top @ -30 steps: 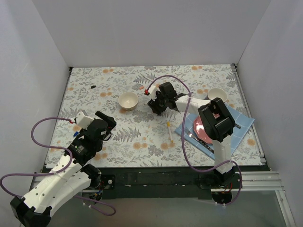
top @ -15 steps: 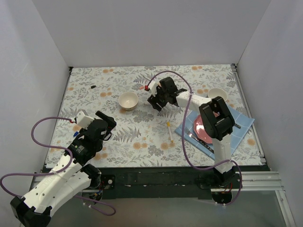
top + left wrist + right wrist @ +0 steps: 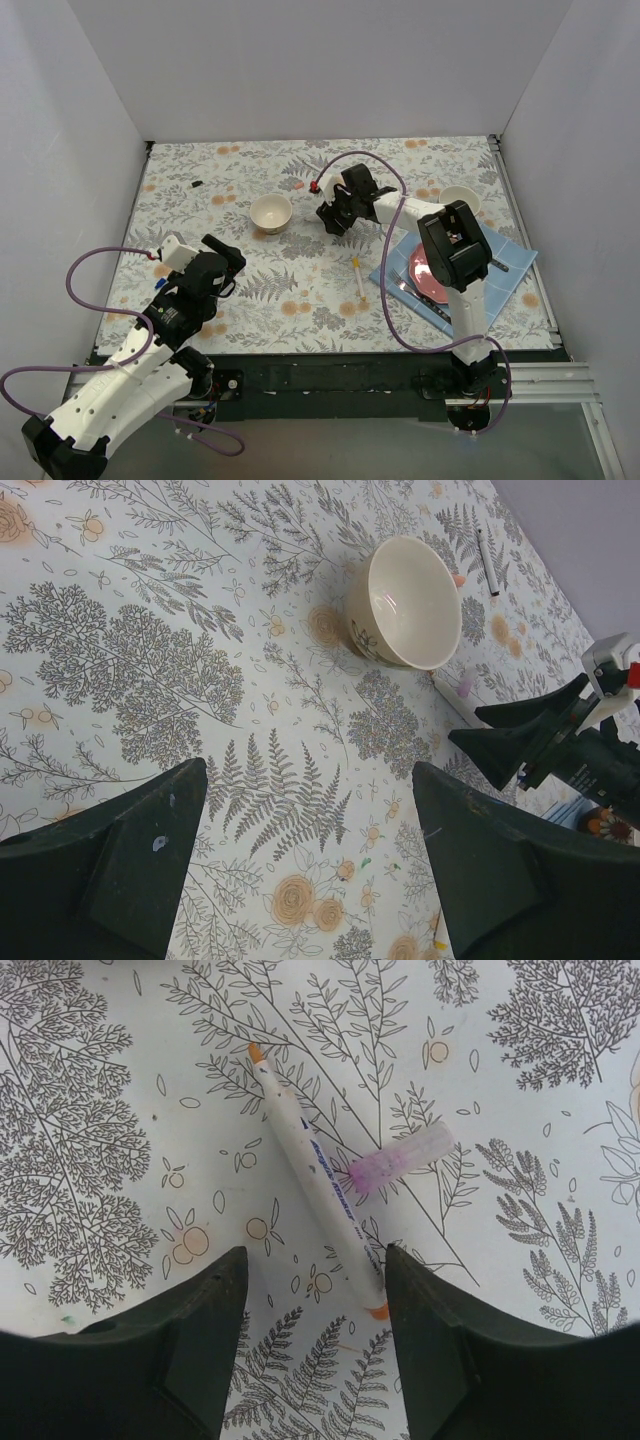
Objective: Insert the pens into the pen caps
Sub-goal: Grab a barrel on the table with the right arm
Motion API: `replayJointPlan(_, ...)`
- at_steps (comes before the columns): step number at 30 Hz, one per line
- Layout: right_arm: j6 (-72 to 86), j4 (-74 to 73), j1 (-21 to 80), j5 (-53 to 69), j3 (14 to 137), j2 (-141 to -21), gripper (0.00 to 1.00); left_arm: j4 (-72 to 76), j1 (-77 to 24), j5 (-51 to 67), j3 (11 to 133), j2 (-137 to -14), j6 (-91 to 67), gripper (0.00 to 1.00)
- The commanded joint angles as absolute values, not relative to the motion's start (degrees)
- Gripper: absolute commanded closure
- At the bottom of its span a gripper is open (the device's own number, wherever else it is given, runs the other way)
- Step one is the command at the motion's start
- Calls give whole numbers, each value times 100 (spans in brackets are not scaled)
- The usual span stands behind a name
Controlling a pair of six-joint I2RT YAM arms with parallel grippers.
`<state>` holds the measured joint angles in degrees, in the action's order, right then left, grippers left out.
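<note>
Only the right wrist view resolves the orange-tipped white pen [image 3: 318, 1182] touching a frosted purple cap [image 3: 398, 1158] on the tabletop [image 3: 120, 1110], under the spread right end effector [image 3: 315, 1290]. The left end effector [image 3: 310, 780] is spread too, near a glossy bowl [image 3: 405, 602].

Pen cap [image 3: 397, 1159] touches pen [image 3: 315, 1184] on cloth [image 3: 100, 1110]; bowl [image 3: 271, 212] left of them, plate [image 3: 421, 268] right, nearer the arm bases.

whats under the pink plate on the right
A blue cloth lies under the plate. The right arm covers much of the plate from above, so most of its top and the cloth there cannot be seen.
</note>
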<state>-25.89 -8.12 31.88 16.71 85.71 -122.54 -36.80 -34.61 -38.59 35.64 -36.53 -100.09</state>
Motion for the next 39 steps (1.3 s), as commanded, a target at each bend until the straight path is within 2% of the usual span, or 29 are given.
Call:
replayJointPlan(1, -2514, -1046, 3199, 1802, 8649, -12384, 49, -3665, -3428, -3990, 3770, -3621, -9949, 17)
replayJointPlan(3, -2339, -1037, 3225, 1749, 8439, -12314, 59, -3700, -3436, -3964, 3823, -3638, -9975, 17)
replayJointPlan(4, -2242, -907, 3243, 1584, 8316, -12261, 67, -3718, -3437, -3955, 3867, -3621, -9984, 17)
replayJointPlan(9, -1847, -554, 3717, 828, 7481, -11814, 80, -3604, -3428, -3753, 3832, -3612, -9984, 18)
replayJointPlan(10, -1767, -528, 3892, 556, 7227, -11760, 87, -3612, -3428, -3709, 3815, -3665, -10106, 19)
replayJointPlan(13, -1293, -484, 4208, 212, 6795, -11436, 97, -3744, -3428, -3359, 3727, -3796, -10667, 20)
replayJointPlan(21, 561, 104, 5263, -701, 4897, -10530, 99, -2990, -3428, -1935, 3017, -4438, -11610, 23)
replayJointPlan(25, 1493, 683, 5668, -563, 4158, -10205, 99, -2146, -3428, -1311, 2646, -4824, -11742, 27)
replayJointPlan(29, 2047, 1265, 5923, -571, 3710, -9897, 99, -1697, -3428, -1274, 2672, -5351, -11698, 28)
replayJointPlan(39, 2188, 1714, 6196, -809, 3490, -9580, 99, -1310, -3463, -1354, 3023, -6670, -11505, 27)
